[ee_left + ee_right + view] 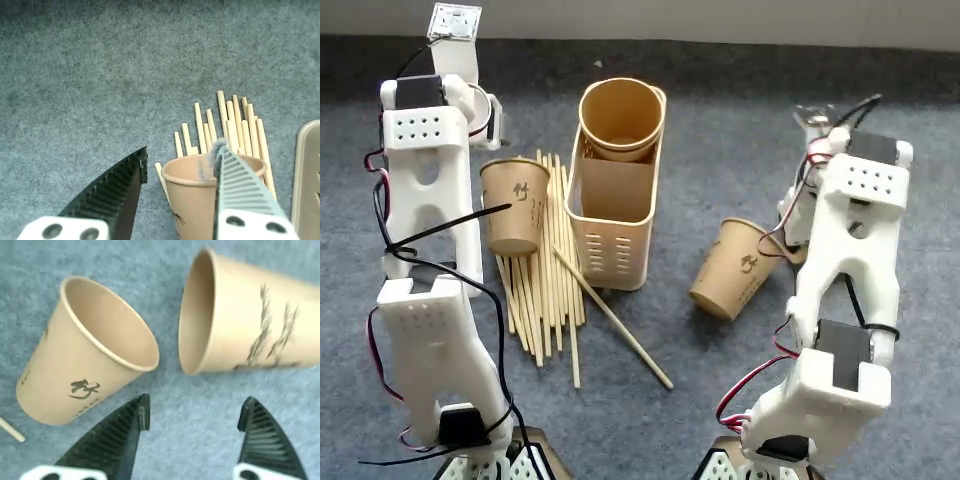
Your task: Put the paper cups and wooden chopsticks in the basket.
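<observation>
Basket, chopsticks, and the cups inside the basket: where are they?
basket (610, 245), high view, on its slotted front wall.
chopsticks (545, 290), high view, on the middle of the bundle.
cups (622, 118), high view, on the inside of the top cup.

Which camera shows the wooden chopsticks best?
The high view: the whole pile of chopsticks lies beside the basket. The left wrist view catches their ends behind a cup; the right wrist view, one stick's tip.
</observation>
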